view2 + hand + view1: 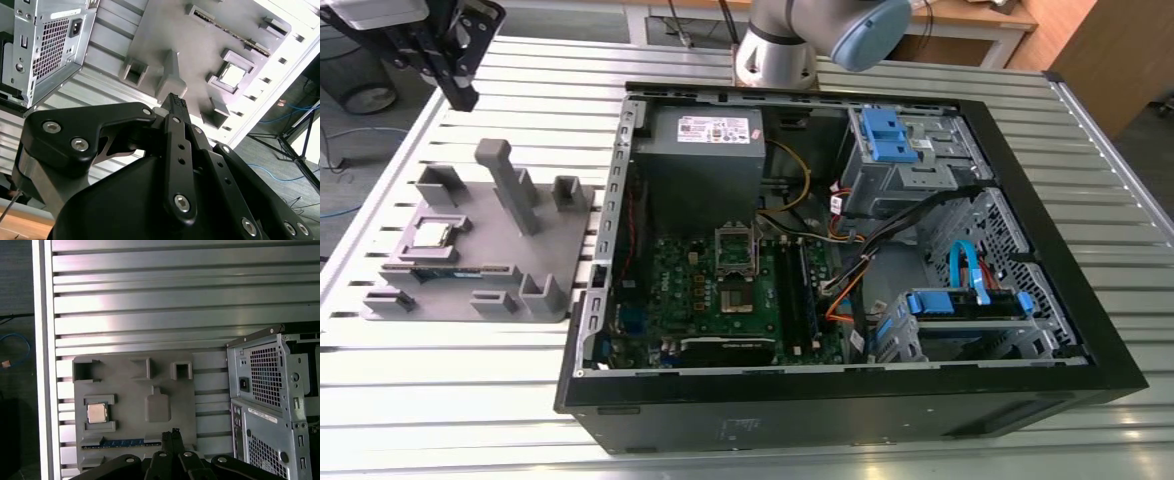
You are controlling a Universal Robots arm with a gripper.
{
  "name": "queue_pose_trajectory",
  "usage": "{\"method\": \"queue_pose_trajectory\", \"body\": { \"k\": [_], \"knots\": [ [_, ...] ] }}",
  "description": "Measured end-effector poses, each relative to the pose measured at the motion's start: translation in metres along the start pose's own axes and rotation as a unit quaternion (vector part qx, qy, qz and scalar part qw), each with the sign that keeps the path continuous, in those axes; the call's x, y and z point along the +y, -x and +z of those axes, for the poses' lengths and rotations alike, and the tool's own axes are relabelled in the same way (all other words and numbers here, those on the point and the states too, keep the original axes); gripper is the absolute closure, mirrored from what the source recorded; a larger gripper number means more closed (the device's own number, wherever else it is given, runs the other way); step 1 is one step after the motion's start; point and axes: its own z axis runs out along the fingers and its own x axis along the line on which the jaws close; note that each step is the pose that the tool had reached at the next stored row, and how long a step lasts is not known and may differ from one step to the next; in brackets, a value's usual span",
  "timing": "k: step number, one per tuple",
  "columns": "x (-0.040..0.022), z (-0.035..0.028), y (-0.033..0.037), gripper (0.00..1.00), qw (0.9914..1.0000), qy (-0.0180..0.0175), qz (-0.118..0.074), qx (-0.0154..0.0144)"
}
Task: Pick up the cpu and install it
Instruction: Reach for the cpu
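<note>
The claw (459, 98) hangs in the air at the exterior view's left, its two black fingers pressed together with nothing between them. In the second wrist view the claw (175, 101) ends in a ribbed tip, and in the first wrist view the claw (171, 434) sits over the edge of the grey block tray (125, 385).

The cpu (97, 413) lies flat in a square pocket of that tray, well apart from the claw. It is a small square chip with a dull silvery top, hemmed in by raised grey lips. In the second wrist view the cpu (233, 75) glares almost white. Just beside its pocket a long thin memory stick (125, 442) rests in a slot.

The exterior view looks into the open computer case (1067, 330), with the metal-framed socket (736, 255) on the green board. There the cpu (432, 234) and tray (520, 250) sit on the slatted desk (454, 400), beside the case. The first wrist view faces the case's perforated back panel (265, 375).
</note>
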Motion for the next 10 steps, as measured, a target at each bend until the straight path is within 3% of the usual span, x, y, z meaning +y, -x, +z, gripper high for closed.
{"method": "queue_pose_trajectory", "body": {
  "k": [5,10],
  "knots": [
    [-0.0004,-0.0001,-0.006,0.89,1.0,0.0,0.0,0.0],
    [-0.0006,-0.0001,-0.0076,0.89,1.0,0.0,0.0,0.0]
  ]
}}
